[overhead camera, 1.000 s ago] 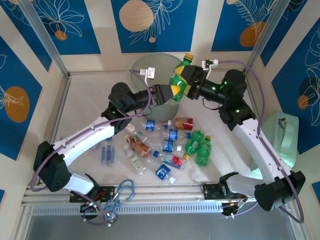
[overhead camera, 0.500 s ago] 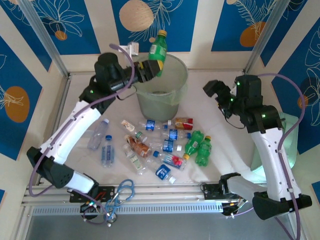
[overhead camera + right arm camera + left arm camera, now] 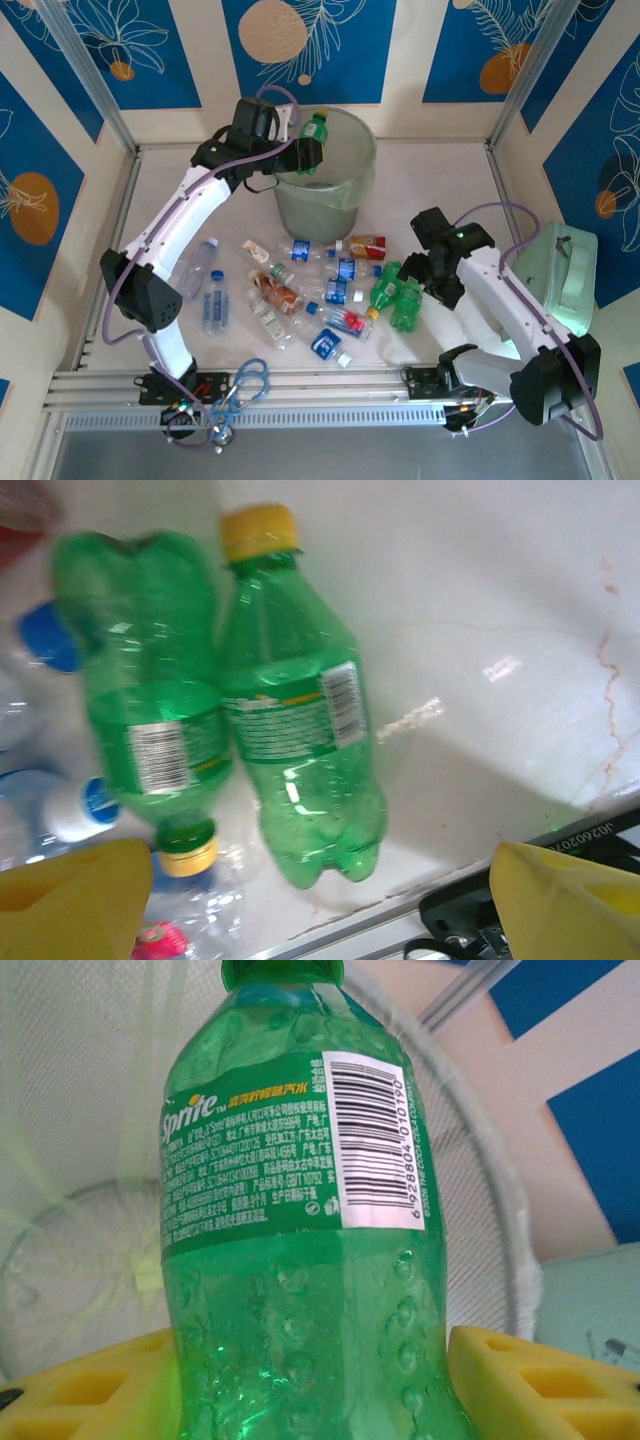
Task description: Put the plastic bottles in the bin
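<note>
My left gripper (image 3: 300, 152) is shut on a green Sprite bottle (image 3: 314, 130), held at the left rim of the pale-green bin (image 3: 350, 195). In the left wrist view that bottle (image 3: 300, 1260) stands between my yellow fingers (image 3: 540, 1385), and the bin's wall (image 3: 80, 1110) and floor lie behind it. My right gripper (image 3: 422, 276) hangs open over two green bottles (image 3: 396, 294) lying side by side on the table. The right wrist view has the yellow-capped bottle (image 3: 295, 720) between and ahead of the fingertips (image 3: 565, 905), untouched. More bottles (image 3: 318, 285) lie scattered in front of the bin.
Two clear bottles (image 3: 205, 288) lie apart at the left. A mint-green lidded box (image 3: 570, 275) sits at the right edge behind my right arm. A coiled blue cord rests on the front rail (image 3: 330, 385).
The green bottle passed from the right gripper to the left, which carried it to the bin's rim and lowered it. The right arm swung down to the green bottles on the table.
</note>
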Controlling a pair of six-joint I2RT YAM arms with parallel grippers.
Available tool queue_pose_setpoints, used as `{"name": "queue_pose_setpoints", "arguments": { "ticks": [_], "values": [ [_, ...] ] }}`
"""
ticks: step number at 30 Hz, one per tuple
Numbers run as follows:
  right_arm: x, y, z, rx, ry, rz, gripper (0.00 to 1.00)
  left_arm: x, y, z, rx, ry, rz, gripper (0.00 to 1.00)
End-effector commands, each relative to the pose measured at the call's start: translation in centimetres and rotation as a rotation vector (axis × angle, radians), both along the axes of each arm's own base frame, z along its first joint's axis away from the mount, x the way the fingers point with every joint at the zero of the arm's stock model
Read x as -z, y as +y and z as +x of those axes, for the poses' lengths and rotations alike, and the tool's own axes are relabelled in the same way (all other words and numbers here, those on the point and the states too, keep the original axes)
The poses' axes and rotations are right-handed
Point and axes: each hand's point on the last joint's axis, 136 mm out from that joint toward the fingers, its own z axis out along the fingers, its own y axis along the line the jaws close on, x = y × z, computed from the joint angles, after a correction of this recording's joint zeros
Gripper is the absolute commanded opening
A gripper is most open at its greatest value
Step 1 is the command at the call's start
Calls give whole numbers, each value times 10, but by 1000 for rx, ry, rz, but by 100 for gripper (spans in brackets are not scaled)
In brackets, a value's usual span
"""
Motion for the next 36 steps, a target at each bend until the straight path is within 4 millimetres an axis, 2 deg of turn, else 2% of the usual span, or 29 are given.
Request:
{"name": "queue_pose_setpoints", "arguments": {
  "ticks": [1,5,10,15,18,22,26,29,31,36],
  "values": [
    [19,3,-5,17,44,9,87,-4,0,-8,31,-9,41,63],
    [43,7,-5,16,110,21,85,6,-6,-13,66,13,63,74],
    [57,13,0,-7,125,42,85,8,-9,-17,78,11,76,86],
    [69,7,-1,8,154,39,84,-13,-4,-20,58,-44,66,88],
    [75,5,1,23,154,56,81,-40,4,-27,34,-113,31,85],
    [79,3,5,27,160,55,79,-76,14,-46,18,-200,-68,84],
    [88,1,7,38,176,60,78,-101,19,-71,42,-259,-184,84],
    [95,-3,9,55,184,63,77,-110,22,-89,65,-278,-253,84],
    [98,-4,11,65,183,68,72,-111,26,-98,72,-278,-277,85],
    [102,-10,14,81,174,69,68,-96,31,-110,75,-243,-273,84]
  ]
}}
